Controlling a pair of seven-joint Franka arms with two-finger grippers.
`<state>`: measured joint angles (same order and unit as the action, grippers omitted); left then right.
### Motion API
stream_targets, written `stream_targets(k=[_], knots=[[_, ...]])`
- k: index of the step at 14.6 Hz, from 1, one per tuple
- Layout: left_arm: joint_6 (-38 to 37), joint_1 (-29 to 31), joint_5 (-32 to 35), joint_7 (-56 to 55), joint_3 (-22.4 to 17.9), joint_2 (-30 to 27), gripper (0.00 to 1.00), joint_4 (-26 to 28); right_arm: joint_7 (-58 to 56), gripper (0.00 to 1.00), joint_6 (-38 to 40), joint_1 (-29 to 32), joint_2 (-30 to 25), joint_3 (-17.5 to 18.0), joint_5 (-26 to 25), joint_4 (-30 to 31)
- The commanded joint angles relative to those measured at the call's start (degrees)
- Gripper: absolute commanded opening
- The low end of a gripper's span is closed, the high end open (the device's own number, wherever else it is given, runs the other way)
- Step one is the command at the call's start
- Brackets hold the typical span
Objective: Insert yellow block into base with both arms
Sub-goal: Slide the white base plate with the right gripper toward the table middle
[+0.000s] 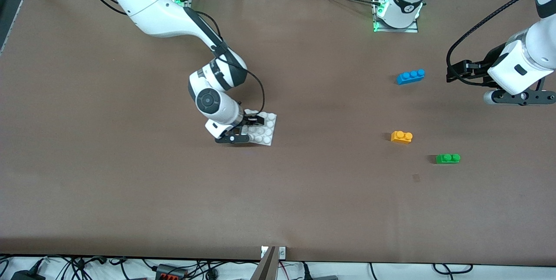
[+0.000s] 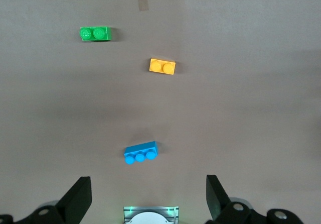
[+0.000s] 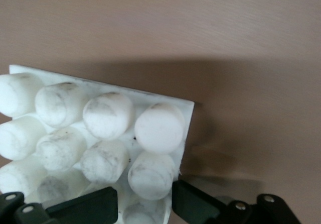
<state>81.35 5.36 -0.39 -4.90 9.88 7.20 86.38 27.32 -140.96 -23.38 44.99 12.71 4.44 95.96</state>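
Right gripper [image 1: 249,129] is down at the base [image 1: 266,130], near the middle of the table. In the right wrist view its fingers [image 3: 200,204] sit on either side of the plate's edge, closed in around it with studs between them. It looks like a grip, though whether the pads are pressing hard or just touching the plastic I can't quite tell from this angle. The base [image 3: 100,138] appears tilted in that view, so it may be coming off the table at one side, or it may be the camera's slant.

Left gripper [image 1: 519,97] hangs up in the air over the left arm's end of the table, jaws spread wide with nothing between them; the left wrist view shows both fingers [image 2: 80,196] well apart and the bricks below.

Yellow block [image 1: 401,136] lies flat on the table, untouched, well apart from the base, studs up. Blue brick [image 1: 410,76] sits farther from the front camera than it, green brick [image 1: 448,158] nearer.

So: base being secured, that's the only step under way. Left to do: grab the yellow block [image 2: 162,66], bring the two together, press it onto the studs. Early days, I'd say.
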Motion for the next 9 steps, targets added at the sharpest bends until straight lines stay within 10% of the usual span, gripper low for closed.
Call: stream_targets(k=[1, 9], knots=[[-0.58, 0.18, -0.67, 1.3, -0.3, -0.52, 1.0, 0.19, 0.72, 0.54, -0.54, -3.24, 5.54, -0.23, 0.66, -7.69], [-0.58, 0.18, -0.67, 1.47, -0.3, -0.52, 1.0, 0.19, 2.55, 0.55, -8.0, -8.52, 8.89, 0.03, 0.74, -13.07]])
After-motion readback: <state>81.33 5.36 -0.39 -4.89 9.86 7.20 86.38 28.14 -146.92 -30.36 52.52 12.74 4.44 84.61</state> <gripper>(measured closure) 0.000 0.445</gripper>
